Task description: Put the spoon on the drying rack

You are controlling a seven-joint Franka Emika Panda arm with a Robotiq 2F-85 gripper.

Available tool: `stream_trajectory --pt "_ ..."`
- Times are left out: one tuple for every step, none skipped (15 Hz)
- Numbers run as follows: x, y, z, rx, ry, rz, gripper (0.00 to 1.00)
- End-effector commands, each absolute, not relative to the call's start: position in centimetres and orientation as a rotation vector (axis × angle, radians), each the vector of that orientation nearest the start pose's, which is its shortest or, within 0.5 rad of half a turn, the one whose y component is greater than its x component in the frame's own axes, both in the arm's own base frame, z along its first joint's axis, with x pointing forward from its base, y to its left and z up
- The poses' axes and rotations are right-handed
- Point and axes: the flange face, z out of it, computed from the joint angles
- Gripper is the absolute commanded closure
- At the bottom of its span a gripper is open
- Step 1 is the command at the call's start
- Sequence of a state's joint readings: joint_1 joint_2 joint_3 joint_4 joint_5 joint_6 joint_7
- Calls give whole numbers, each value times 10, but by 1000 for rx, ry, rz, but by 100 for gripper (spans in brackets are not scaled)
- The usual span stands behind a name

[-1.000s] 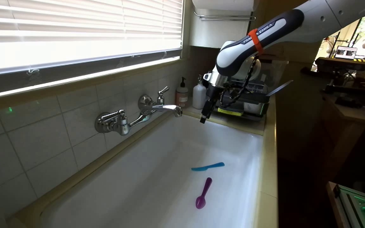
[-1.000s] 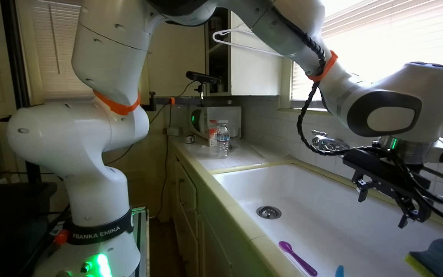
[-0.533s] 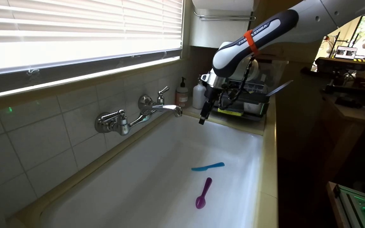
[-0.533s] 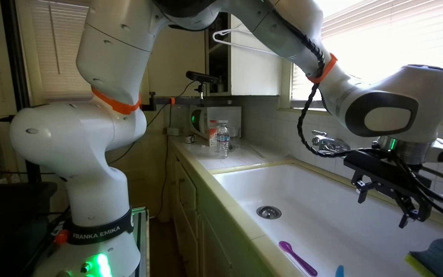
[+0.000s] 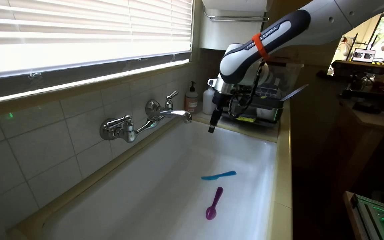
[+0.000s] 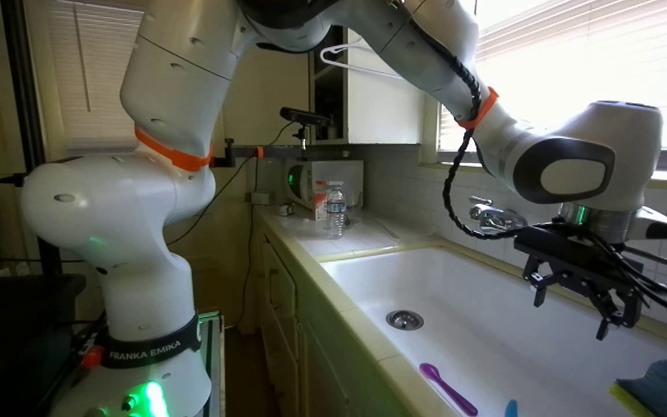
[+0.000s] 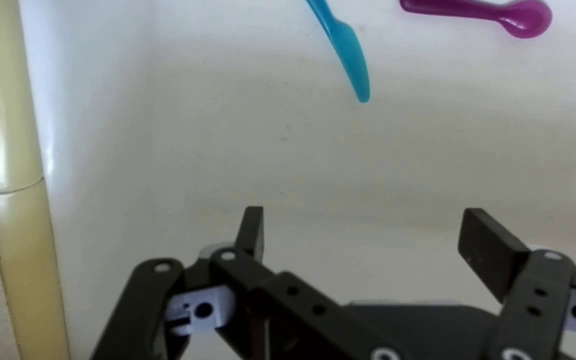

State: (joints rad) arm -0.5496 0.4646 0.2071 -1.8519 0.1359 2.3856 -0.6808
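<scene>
Two fingers of the gripper stand wide apart, with nothing between them, above the sink. The spoon lies on the bottom of the sink, near the knife but not touching it. For a good pick, I would first bring the gripper over the handle, turned crosswise, because the fingers open almost along the spoon (a bad direction for grasping something so thin). Then go down slowly, keep the knife outside the fingers, and close on the handle before lifting towards the rack
</scene>
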Motion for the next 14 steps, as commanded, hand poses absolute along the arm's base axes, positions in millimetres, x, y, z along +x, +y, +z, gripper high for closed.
stream_trajectory --pt "609 -226 285 -2988 -328 -238 0" --pt "609 -227 285 -2988 -328 -238 0" --pt "609 -227 285 -2988 -328 -238 0" --pt "603 -212 277 -2994 -338 -240 0" --pt "601 -203 272 -2993 -351 -235 0" --pt "594 -182 262 -2991 -395 -202 0" --pt "590 -167 255 -2991 -418 -180 0" --pt "582 -146 245 -2982 -466 -157 0" --pt "577 -126 235 -2976 -508 -138 0" --pt "569 -106 224 -2968 -543 -123 0" --pt "561 -87 215 -2957 -606 -113 0" --pt "552 -70 207 -2951 -661 -92 0" --pt "544 -55 198 -2934 -740 -82 0" --pt "536 -43 191 -2937 -798 -62 0"
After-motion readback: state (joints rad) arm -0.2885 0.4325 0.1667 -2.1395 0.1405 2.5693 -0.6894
